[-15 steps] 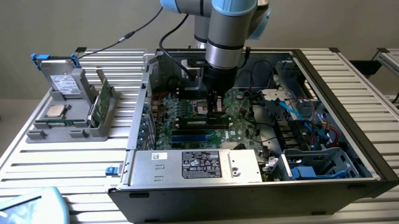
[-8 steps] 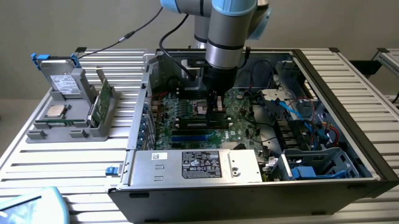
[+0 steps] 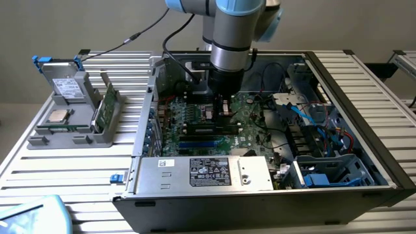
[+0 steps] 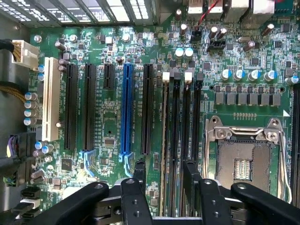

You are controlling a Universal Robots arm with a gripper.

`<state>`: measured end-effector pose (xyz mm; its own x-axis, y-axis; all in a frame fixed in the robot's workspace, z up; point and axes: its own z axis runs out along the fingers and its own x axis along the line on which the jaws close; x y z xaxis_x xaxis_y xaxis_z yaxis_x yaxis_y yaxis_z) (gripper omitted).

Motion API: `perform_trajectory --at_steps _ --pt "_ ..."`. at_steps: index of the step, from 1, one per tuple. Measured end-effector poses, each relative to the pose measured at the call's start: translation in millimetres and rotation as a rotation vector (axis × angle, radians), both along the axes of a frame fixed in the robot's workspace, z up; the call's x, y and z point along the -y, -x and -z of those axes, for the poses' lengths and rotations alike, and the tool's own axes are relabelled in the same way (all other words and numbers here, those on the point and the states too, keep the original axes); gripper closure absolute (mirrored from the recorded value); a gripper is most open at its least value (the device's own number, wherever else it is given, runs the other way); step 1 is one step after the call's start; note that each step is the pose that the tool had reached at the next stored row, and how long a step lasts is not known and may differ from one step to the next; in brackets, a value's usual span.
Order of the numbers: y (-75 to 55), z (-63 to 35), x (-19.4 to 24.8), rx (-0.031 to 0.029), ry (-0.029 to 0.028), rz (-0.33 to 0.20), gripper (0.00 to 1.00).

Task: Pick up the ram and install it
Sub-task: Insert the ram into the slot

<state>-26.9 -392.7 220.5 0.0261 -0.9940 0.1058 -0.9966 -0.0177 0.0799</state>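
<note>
The ram [image 3: 209,129] stands on edge in a black memory slot of the motherboard [image 3: 188,114], inside the open computer case. In the wrist view the ram [image 4: 165,140] appears edge-on as a thin strip running down the slot beside the white latch. My gripper [image 3: 223,113] hangs straight above it. In the wrist view my gripper [image 4: 165,166] is open, with one black finger [image 4: 139,171] on each side of the stick and a gap between each finger and the stick.
An empty CPU socket [image 4: 243,159] lies beside the memory slots, and a blue slot [image 4: 125,112] on the other side. The power supply [image 3: 204,173], drive cage [image 3: 325,178] and cables crowd the case. A grey tray [image 3: 65,139] with a taller green card [image 3: 104,105] sits at the exterior view's left.
</note>
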Motion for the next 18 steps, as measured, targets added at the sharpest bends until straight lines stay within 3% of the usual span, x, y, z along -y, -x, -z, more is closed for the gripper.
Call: perform_trajectory --at_steps 3,10,13,18 --pt "9.1 -5.7 0.0 0.0029 0.0000 0.000 0.54" --pt "11.7 -33.9 1.2 0.0028 0.0002 0.000 0.54" --pt "11.9 -35.1 2.3 0.0029 -0.0030 0.000 0.54" --pt "11.9 -35.2 2.3 0.0029 -0.0030 0.000 0.56"
